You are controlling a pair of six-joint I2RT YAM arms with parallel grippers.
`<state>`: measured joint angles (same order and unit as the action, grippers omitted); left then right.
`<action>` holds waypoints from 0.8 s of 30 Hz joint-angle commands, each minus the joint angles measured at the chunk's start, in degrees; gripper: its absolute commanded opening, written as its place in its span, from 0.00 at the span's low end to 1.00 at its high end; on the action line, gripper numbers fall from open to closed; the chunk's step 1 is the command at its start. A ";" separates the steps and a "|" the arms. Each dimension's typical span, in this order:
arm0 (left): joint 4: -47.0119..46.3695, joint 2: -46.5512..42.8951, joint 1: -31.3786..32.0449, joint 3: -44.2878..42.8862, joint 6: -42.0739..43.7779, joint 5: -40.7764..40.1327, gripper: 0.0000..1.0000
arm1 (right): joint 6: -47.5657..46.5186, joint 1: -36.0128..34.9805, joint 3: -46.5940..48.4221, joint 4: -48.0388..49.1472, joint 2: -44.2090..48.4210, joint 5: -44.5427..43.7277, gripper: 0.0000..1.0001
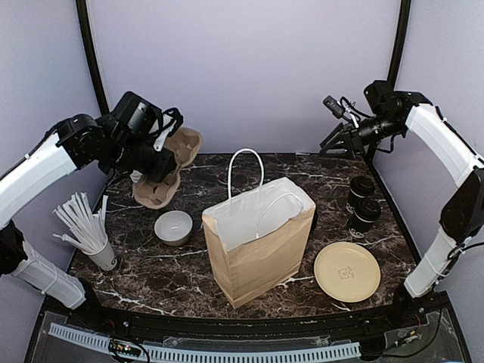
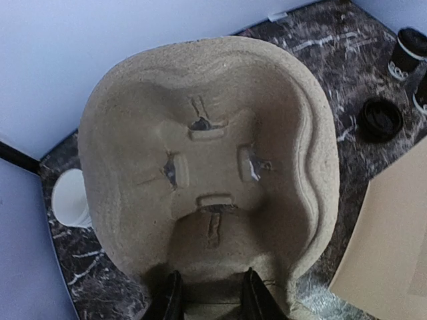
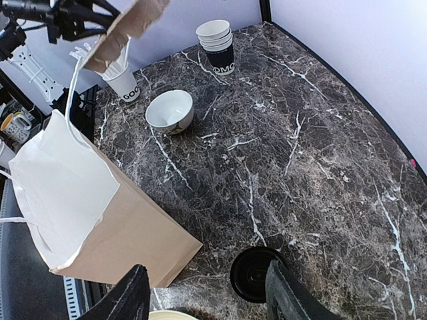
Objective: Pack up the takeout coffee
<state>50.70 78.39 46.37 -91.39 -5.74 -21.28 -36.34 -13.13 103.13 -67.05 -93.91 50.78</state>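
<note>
The left end effector (image 2: 210, 297) was clamped on the rim of a rough, molded-pulp cup carrier (image 2: 213, 153), which it held tilted above the glossy, dark, marble-veined tabletop (image 1: 181, 276). The right end effector (image 3: 210, 297) hung in the air with its fingers partly open, gripping nothing. The 2 coffee cups (image 1: 365, 208), black paper cylinders with plastic lids, stood close together on the tabletop's right side, near the upright brown paper bag (image 1: 257, 253) with its white lining.

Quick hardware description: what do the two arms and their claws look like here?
Left arm and right arm: white shell links joined by black joints and black wrist housings. Loose black cables loop at the right wrist. Left claw and right claw: two matte black fingers each. No markings readable.
</note>
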 commanded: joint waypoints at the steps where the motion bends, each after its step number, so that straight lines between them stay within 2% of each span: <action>1: 4.46 -1.95 0.27 7.96 -5.93 9.20 0.17 | -0.31 0.03 0.32 0.73 -0.93 1.41 0.60; 2: 4.70 -1.94 0.29 10.00 -6.38 12.52 0.17 | -0.31 0.03 0.40 0.55 -1.15 1.46 0.60; 8: 6.32 -3.92 0.30 18.40 -9.65 19.96 0.17 | -0.06 0.03 0.76 0.43 -1.44 1.83 0.60; 13: 0.46 -4.69 0.84 25.96 -12.34 32.64 0.18 | -0.05 0.03 0.80 0.45 -2.09 2.42 0.59; 16: -4.19 -3.10 2.66 29.03 -13.78 33.98 0.18 | -0.36 0.03 1.33 -0.05 -2.56 2.80 0.60; 24: -6.55 6.08 5.59 32.61 -14.31 29.70 0.19 | -1.14 -0.01 0.34 -0.45 -1.98 2.39 0.60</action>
<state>46.26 82.04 51.20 -60.62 -18.76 9.17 -36.53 -13.13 103.18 -67.31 -96.40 52.49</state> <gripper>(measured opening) 0.287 0.595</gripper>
